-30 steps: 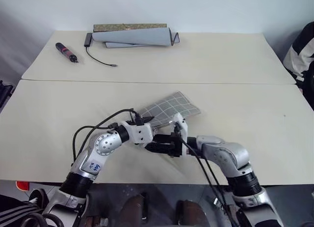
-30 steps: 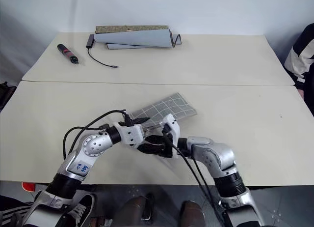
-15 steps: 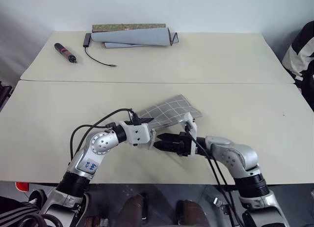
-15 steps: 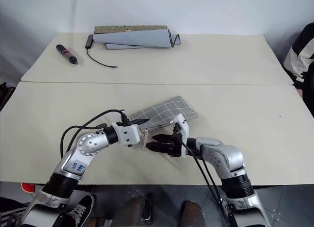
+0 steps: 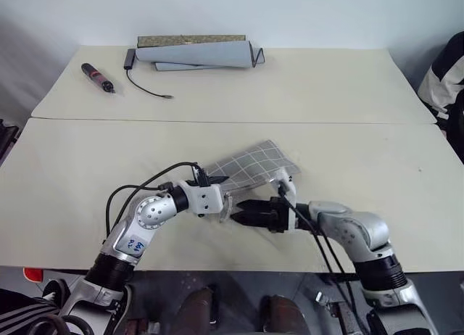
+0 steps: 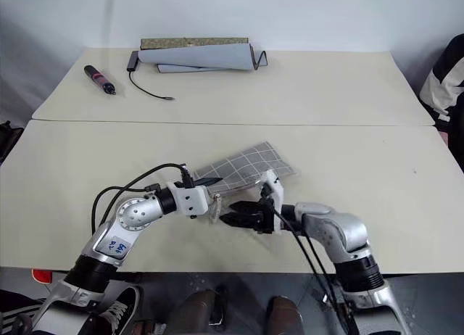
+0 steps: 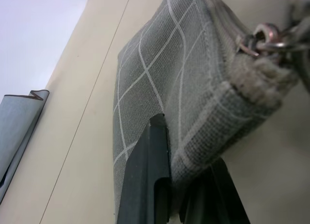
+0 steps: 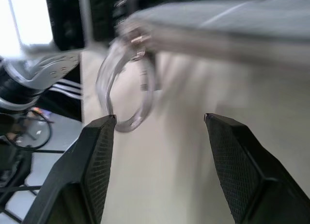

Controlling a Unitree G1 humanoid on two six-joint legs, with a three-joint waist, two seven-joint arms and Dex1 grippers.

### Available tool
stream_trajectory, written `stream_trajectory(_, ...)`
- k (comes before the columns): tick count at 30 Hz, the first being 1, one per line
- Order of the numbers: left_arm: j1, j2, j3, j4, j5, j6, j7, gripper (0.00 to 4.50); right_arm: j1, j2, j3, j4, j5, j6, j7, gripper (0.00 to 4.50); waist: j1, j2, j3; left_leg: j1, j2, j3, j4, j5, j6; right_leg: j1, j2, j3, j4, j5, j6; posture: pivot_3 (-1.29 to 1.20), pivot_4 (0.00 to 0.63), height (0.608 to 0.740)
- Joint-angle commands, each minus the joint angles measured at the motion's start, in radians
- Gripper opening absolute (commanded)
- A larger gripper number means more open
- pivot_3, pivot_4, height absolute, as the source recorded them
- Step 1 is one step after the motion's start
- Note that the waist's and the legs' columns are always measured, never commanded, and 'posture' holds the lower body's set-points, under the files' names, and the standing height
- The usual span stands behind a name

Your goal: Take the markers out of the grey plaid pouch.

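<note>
The grey plaid pouch (image 5: 254,163) lies slanted on the near table, its near end lifted off the surface. My left gripper (image 5: 226,203) is shut on that end, with the fabric pinched between its fingers (image 7: 147,166). The zip's metal ring (image 7: 264,37) sits at the pouch's corner, and a clear loop pull (image 8: 127,83) hangs from it. My right gripper (image 5: 239,213) points at the left gripper and stands open. The loop hangs just ahead of its fingertips (image 8: 99,132), not gripped. The markers are hidden.
A rolled grey mat (image 5: 199,54) lies at the back of the far table. A black-and-red pen-like tool (image 5: 96,77) and a thin cable (image 5: 145,85) lie to its left. A person's striped sleeve (image 5: 446,81) shows at the right edge.
My right arm has drawn back a little to the right, opening a small gap between its fingertips and the left gripper. The left gripper keeps its hold on the pouch.
</note>
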Motion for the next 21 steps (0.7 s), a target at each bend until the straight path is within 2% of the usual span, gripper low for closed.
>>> stream_trajectory(1, -0.007, -0.001, 0.007, -0.01, -0.017, -0.015, 0.004, 0.0, -0.008, 0.019, 0.005, -0.028, 0.026, 0.0, 0.016, 3.02, 0.0, 0.0, 0.0, 0.0, 0.0, 0.0, 0.0, 0.0, 0.0, 0.0, 0.0, 0.0, 0.0, 0.0, 0.0, 0.0, 0.15, 0.74)
stream_trajectory(5, -0.018, -0.011, -0.003, -0.001, -0.008, -0.015, 0.007, 0.0, 0.0, 0.068, 0.012, -0.063, 0.052, 0.03, -0.011, 3.02, -0.003, 0.0, 0.0, 0.0, 0.0, 0.0, 0.0, 0.0, 0.0, 0.001, 0.0, -0.001, 0.003, 0.0, 0.0, 0.0, 0.15, 0.74)
stream_trajectory(14, -0.016, -0.006, -0.008, 0.002, -0.007, -0.021, 0.005, 0.0, 0.011, 0.049, 0.014, -0.113, 0.085, 0.089, -0.007, 3.02, 0.0, 0.0, 0.0, 0.0, 0.0, 0.0, 0.001, -0.001, 0.001, 0.001, 0.0, 0.0, 0.0, 0.0, 0.0, 0.0, 0.15, 0.74)
stream_trajectory(21, -0.024, -0.019, -0.013, -0.001, -0.003, -0.01, 0.008, 0.0, 0.013, 0.097, 0.087, -0.071, -0.029, 0.016, -0.094, 3.02, -0.001, 0.0, 0.0, 0.0, 0.0, 0.0, 0.001, -0.001, 0.0, 0.0, 0.0, 0.0, 0.0, 0.0, 0.0, 0.0, 0.15, 0.74)
